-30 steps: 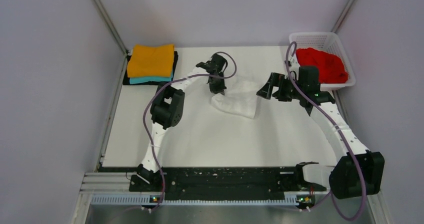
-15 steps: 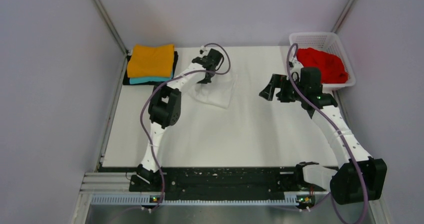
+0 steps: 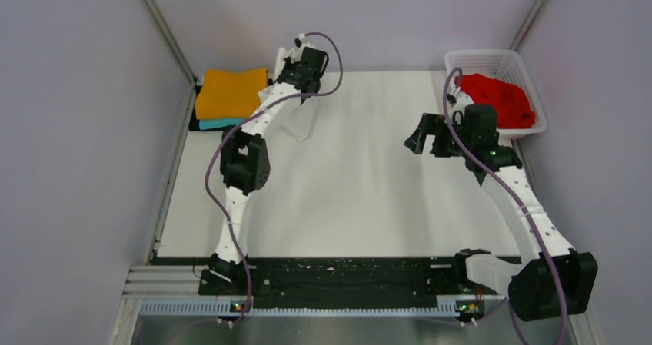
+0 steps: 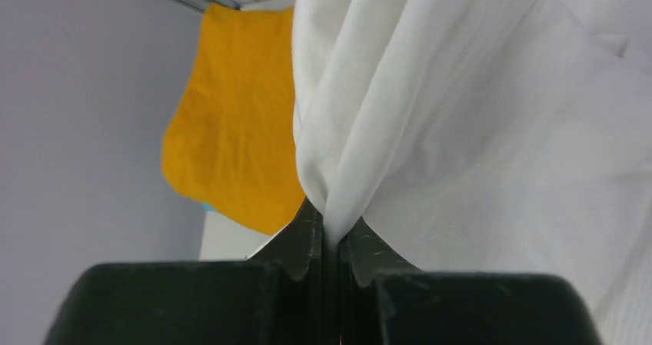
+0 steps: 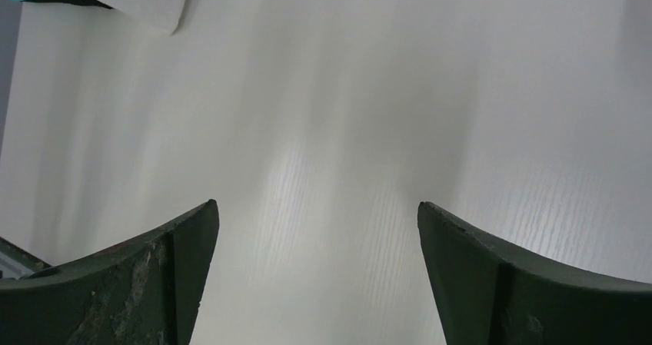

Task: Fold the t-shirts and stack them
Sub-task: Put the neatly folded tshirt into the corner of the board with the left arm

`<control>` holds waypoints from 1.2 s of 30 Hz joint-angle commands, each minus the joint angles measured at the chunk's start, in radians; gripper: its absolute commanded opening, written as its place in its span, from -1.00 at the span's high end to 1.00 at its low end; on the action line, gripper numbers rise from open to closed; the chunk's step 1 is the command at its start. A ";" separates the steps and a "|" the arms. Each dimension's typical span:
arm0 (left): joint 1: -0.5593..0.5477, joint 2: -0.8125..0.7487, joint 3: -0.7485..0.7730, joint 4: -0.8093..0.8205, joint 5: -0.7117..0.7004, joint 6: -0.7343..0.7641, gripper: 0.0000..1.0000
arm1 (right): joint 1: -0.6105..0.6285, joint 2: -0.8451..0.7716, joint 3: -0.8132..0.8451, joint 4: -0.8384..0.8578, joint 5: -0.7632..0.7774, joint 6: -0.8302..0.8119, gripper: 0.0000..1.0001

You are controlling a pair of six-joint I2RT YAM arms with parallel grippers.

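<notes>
Over the worktop (image 3: 361, 199), left end effector (image 4: 326, 230) grips the limp white t-shirt (image 4: 477, 130) at its bunched fold; right end effector (image 5: 315, 207) gapes.

The worktop (image 3: 369, 199) is a white, faintly wood-grained board enclosed by pale walls on the left, far and right sides. A black rail (image 3: 338, 274) runs along its near edge. In the far left corner a flat black pad (image 3: 193, 120) lies directly on the board, with a folded teal t-shirt (image 3: 231, 122) on it and a folded orange t-shirt (image 3: 231, 93) on top. In the far right corner sits a white mesh basket (image 3: 492, 56) holding a crumpled red t-shirt (image 3: 496, 99). A white t-shirt (image 3: 300, 124) hangs just beside the stack; whether its lower edge touches the board cannot be told.
</notes>
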 commanded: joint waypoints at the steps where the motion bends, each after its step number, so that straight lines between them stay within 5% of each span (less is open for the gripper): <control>1: 0.031 -0.049 0.063 0.146 -0.112 0.156 1.00 | -0.001 -0.033 -0.003 0.013 0.040 -0.018 -0.97; 36: 0.110 -0.220 0.138 0.091 0.035 0.119 1.00 | -0.025 -0.029 -0.039 0.075 0.113 0.003 -0.97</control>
